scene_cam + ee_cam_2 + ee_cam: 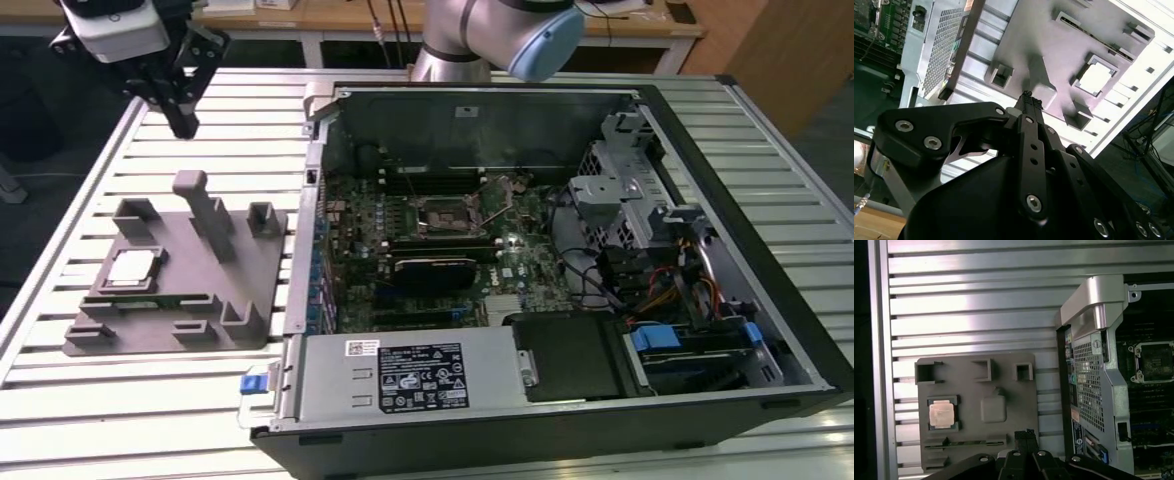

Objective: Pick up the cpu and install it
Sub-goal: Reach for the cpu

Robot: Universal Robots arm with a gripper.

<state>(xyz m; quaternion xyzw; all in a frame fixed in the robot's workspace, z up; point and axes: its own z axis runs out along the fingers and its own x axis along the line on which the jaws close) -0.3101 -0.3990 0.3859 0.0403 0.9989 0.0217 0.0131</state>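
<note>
Exterior view high above; both wrist views past pincer (1025,433) (1028,96) onto tray (968,395) (1054,55)

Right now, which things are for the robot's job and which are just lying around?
For the job:
cpu, sitting in the grey fixture tray
motherboard socket
gripper, fingers shut, holding nothing

Just lying about:
power supply
drive cage
slatted table
</note>
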